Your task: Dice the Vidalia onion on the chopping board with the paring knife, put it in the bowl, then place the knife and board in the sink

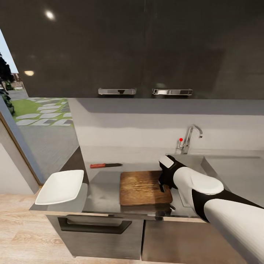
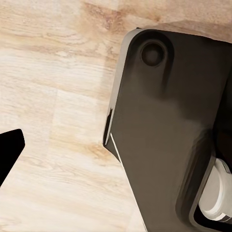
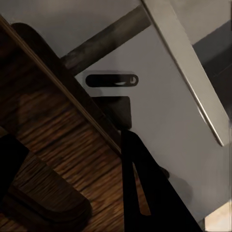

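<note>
The dark brown chopping board (image 1: 145, 187) lies flat on the steel surface to the left of the sink (image 1: 238, 170). My right gripper (image 1: 162, 186) reaches down at the board's right edge. Up close, its two dark fingers (image 3: 14, 164) stand apart on either side of that edge of the board (image 3: 58, 130), so the gripper (image 3: 72, 140) is open. The paring knife (image 1: 105, 165), red handle to the left, lies behind the board's left corner. The white bowl (image 1: 60, 186) sits on the countertop (image 1: 73, 205) at the left end. The onion is out of view. One dark finger (image 2: 9, 154) of my left gripper hangs over the floor.
A chrome faucet (image 1: 190, 137) with a red knob (image 1: 180, 139) stands behind the sink. Dark upper cabinets with two bar handles (image 1: 116, 91) hang overhead. A doorway to a garden opens at the left. The robot's dark base (image 2: 164, 121) sits over the pale wooden floor (image 2: 53, 72).
</note>
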